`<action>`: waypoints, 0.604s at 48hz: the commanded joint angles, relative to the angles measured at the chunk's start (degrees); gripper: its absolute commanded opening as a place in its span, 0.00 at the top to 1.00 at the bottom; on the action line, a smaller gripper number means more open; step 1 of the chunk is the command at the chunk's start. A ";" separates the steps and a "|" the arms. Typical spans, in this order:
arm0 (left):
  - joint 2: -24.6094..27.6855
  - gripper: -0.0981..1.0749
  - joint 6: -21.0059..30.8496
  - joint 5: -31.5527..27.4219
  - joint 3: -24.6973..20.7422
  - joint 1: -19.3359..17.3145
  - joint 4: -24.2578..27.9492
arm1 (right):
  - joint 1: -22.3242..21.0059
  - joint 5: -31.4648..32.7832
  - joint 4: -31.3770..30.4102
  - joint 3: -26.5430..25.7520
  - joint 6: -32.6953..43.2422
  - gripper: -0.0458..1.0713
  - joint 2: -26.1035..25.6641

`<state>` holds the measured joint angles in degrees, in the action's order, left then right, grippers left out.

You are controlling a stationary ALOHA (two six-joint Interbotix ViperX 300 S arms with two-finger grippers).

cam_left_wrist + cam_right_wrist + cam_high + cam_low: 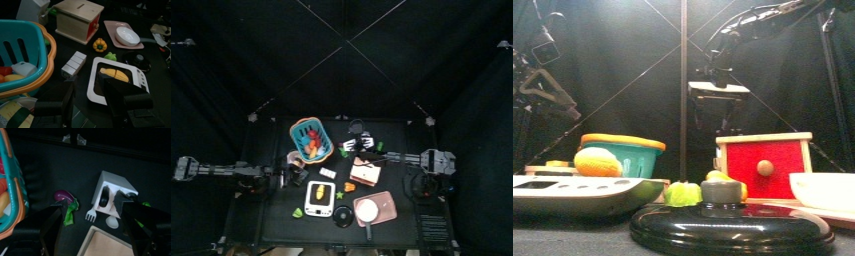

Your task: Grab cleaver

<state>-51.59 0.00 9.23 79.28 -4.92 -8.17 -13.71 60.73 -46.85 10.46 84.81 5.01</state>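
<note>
Whitish blade and black handle mark the cleaver (pixel 113 185), which sits in the white knife block in the right wrist view. Its long axis seems to run handle-first toward the right gripper (pixel 97 228), whose fingers are spread wide. This looks like the approach, with descending and closing next. In the left wrist view, the left gripper (pixel 93 107) rests beside the basket, fingers apart.

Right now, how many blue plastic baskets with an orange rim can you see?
1. The blue plastic basket with an orange rim stands toward the table's back, left of the middle in the top view, with toy food inside. No second basket shows, though the curtains could hide something outside the table.
</note>
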 commanded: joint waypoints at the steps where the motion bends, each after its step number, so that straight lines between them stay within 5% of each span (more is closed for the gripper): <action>1: 0.18 0.25 0.00 0.53 -0.88 0.09 0.09 | -1.32 0.18 -0.26 -0.35 -0.18 0.05 -0.97; 29: 0.09 0.25 -0.09 0.53 -0.79 0.09 0.18 | -2.72 -0.53 -0.09 1.32 0.88 0.06 0.09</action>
<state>-51.50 0.09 9.23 79.28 -4.92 -8.09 -15.56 60.29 -46.85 12.13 85.43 5.80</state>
